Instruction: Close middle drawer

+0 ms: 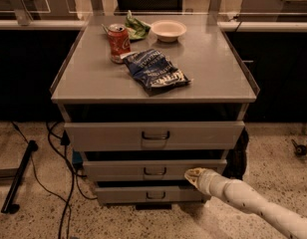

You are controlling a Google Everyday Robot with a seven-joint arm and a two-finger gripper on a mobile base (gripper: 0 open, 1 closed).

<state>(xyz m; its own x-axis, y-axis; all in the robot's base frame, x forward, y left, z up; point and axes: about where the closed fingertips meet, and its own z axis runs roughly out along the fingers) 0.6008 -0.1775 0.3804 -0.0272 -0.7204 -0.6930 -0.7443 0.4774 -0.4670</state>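
While the pincer (192, 175) sits at the middle drawer's (118, 170) front, at 3 o'clock from its handle (155, 172), the nearly shut drawer runs 9-to-3, so the push likely goes toward 12. Whether the pincer is open or closed cannot be told.

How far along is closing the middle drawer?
Mostly done: the middle drawer sits nearly in, no tray showing, only a dark slit above its front. In hand: the gripper is at the front, right of the loop handle. Left: perhaps a last nudge flush, then backing off.
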